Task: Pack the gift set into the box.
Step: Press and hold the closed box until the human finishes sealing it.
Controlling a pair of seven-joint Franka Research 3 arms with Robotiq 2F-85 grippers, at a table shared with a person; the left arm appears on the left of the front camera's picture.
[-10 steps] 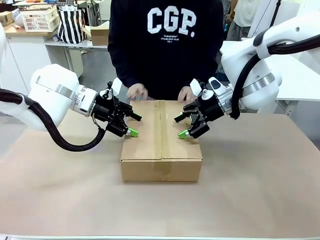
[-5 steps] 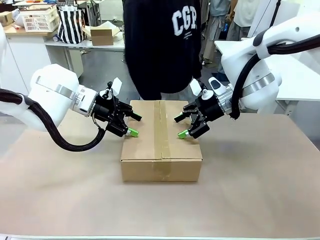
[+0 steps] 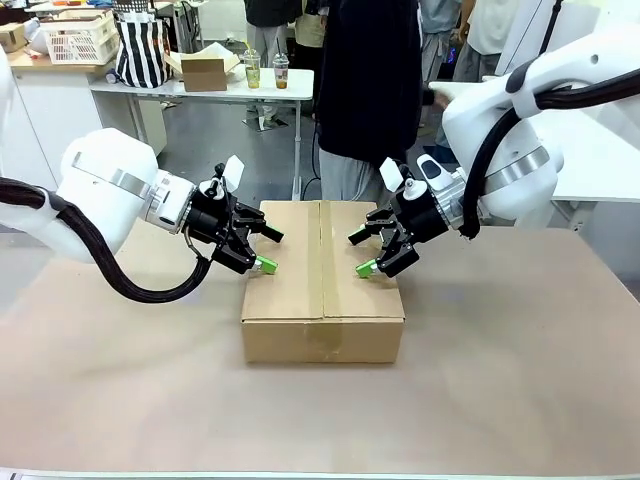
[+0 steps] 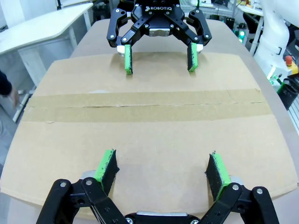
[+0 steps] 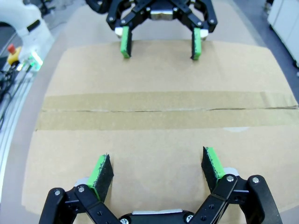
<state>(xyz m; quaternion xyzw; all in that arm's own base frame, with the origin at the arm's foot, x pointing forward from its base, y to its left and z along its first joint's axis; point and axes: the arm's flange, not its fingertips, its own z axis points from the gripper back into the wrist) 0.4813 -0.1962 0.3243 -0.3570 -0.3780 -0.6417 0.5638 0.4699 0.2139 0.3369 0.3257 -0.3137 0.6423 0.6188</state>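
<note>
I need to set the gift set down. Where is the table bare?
The table is bare along the near edge in front of the box, and out to both sides of it. It is crowded over the box top, where the left hand and right hand hover open.

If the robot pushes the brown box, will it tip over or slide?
Probably slide: the box is low and wide, lying flat on the smooth table. Its top is likely stiff, since tape holds the flaps shut.

One box (image 3: 322,295), two end effectors (image 3: 268,250) (image 3: 360,253)
</note>
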